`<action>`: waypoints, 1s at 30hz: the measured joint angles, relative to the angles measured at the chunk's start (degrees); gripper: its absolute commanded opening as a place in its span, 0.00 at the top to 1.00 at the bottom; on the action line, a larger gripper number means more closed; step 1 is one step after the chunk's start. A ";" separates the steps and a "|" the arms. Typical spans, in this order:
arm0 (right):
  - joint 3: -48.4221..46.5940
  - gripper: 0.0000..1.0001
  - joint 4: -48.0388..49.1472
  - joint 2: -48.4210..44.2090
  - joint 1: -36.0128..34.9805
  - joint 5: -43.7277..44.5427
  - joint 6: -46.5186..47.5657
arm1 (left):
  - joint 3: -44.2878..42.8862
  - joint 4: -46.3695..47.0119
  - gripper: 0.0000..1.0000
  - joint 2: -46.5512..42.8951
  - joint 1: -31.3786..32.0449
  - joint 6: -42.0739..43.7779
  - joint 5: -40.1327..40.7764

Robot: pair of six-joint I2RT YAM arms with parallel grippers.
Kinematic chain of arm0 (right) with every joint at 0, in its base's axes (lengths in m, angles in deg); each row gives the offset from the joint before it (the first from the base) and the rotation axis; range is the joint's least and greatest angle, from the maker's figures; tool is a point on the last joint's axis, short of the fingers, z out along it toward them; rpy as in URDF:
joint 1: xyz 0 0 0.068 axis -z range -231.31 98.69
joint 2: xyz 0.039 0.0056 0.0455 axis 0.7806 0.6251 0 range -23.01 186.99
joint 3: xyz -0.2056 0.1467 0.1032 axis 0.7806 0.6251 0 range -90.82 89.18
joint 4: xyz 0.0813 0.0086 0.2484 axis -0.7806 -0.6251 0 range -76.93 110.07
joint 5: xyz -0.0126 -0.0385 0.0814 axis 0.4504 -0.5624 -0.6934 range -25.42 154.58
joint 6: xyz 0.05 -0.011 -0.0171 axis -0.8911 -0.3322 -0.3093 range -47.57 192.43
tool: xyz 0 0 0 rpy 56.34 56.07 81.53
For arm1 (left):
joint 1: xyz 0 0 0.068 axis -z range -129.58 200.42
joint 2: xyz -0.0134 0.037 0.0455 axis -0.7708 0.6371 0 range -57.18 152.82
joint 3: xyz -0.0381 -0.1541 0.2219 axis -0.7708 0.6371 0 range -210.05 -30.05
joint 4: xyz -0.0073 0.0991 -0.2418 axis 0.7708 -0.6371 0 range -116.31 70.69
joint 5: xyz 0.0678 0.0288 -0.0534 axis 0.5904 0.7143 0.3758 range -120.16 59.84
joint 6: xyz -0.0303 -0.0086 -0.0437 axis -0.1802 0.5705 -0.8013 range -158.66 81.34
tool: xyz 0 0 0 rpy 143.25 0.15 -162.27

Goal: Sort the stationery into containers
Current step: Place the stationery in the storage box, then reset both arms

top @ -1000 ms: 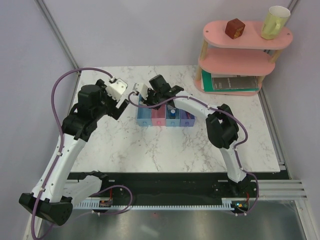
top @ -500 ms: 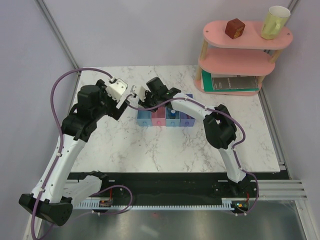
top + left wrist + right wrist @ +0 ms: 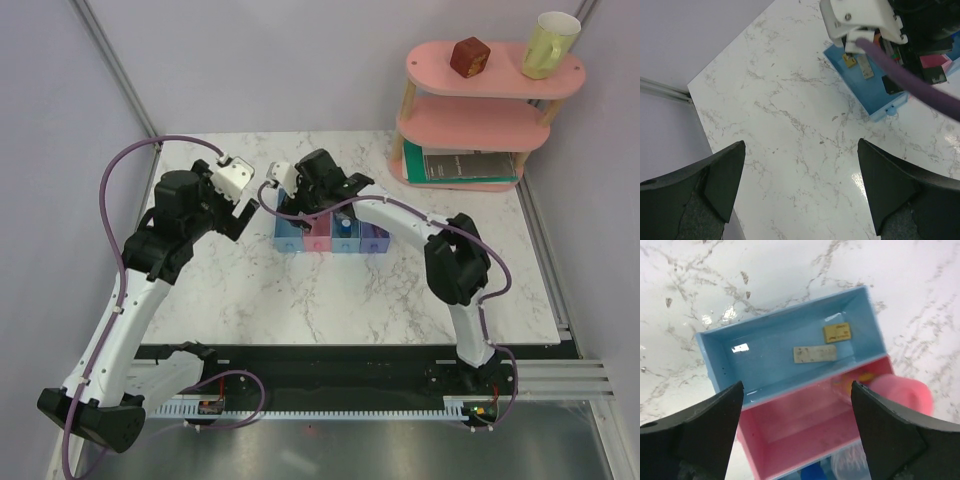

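My right gripper [image 3: 797, 385] hangs open over the pink bin [image 3: 805, 425] in the row of containers [image 3: 332, 237]. A pink cylinder [image 3: 900, 392], blurred, is at that bin's right end, clear of both fingers. Two beige pieces [image 3: 814, 354] [image 3: 836, 333] lie in the light blue bin [image 3: 765, 365] beside it. A small blue cylinder [image 3: 815, 474] and a clear tub [image 3: 847, 465] show in the bin on the pink one's other side. My left gripper [image 3: 801, 145] is open over bare marble, left of the light blue bin [image 3: 867, 92], holding nothing.
A pink tiered shelf [image 3: 480, 110] stands at the back right, carrying a brown cube [image 3: 468, 56] and a yellow mug [image 3: 550, 44]. The right arm's white camera block and purple cable [image 3: 905, 80] cross the left wrist view above the bins.
The right gripper has gone from shut to open above the bins, and the right arm's elbow has swung to the right. The left arm has barely moved.
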 measured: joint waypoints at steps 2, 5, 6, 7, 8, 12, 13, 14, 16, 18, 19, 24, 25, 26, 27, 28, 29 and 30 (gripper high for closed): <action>0.55 0.02 -0.04 -2.91 0.09 0.92 -0.61 | 0.00 -0.24 0.00 0.00 0.00 -0.48 -0.04; 2.43 0.02 -0.83 -10.60 0.07 2.54 -1.88 | -0.20 -0.96 0.00 0.13 0.00 -1.14 -0.66; 2.75 0.02 -1.44 -12.83 0.07 3.04 -1.90 | -0.39 -1.20 0.00 0.24 0.00 -1.29 -1.01; 2.95 0.02 -2.45 -15.54 0.07 3.82 -1.77 | -0.79 -1.55 0.00 0.50 0.00 -1.42 -1.18; 2.97 0.02 -3.82 -18.29 0.07 5.05 -1.53 | -1.40 -1.97 0.00 0.90 0.00 -1.53 -1.40; 4.35 0.02 -8.59 -28.41 0.07 13.35 -0.61 | -3.87 -3.54 0.00 2.03 0.00 -2.51 -1.95; 5.92 0.02 -9.27 -31.17 0.31 15.26 -0.48 | -4.15 -4.02 0.00 1.97 -0.02 -2.89 -2.38; 7.87 0.02 -10.34 -34.23 0.85 16.50 -0.26 | -4.33 -4.31 0.00 1.86 -0.09 -3.28 -2.78; 12.81 0.02 -12.55 -40.79 2.58 17.75 -0.09 | -4.39 -4.94 0.00 1.49 -0.31 -3.87 -4.26; 17.57 0.02 -15.61 -48.00 4.55 18.95 -1.05 | -4.39 -5.92 0.00 0.92 -0.42 -4.26 -5.79; 18.84 0.02 -16.68 -50.56 5.20 19.21 -1.62 | -4.39 -6.54 0.00 0.59 -0.55 -4.31 -6.43; 25.77 0.02 -20.20 -62.29 7.34 20.50 -4.00 | -3.85 -8.46 0.00 -1.31 -1.14 -4.28 -9.11; 26.45 0.02 -20.79 -63.32 7.45 20.81 -4.20 | -3.61 -8.83 0.00 -1.70 -1.18 -4.28 -9.29; 26.97 0.02 -21.38 -64.13 7.52 21.20 -4.50 | -3.54 -8.90 0.00 -1.79 -1.29 -4.28 -9.33; 27.23 0.02 -21.84 -64.52 7.56 21.44 -4.68 | -3.43 -9.03 0.00 -1.95 -1.36 -4.28 -9.53; 27.36 0.02 -22.08 -64.72 7.61 21.62 -4.90 | -3.34 -9.18 0.00 -2.03 -1.42 -4.28 -9.64; 27.43 0.02 -22.23 -64.57 7.67 21.64 -5.05 | -3.28 -9.33 0.00 -2.05 -1.51 -4.31 -9.68; 27.54 0.02 -22.38 -64.32 7.78 21.64 -5.14 | -3.19 -9.33 0.00 -2.08 -1.55 -4.31 -9.73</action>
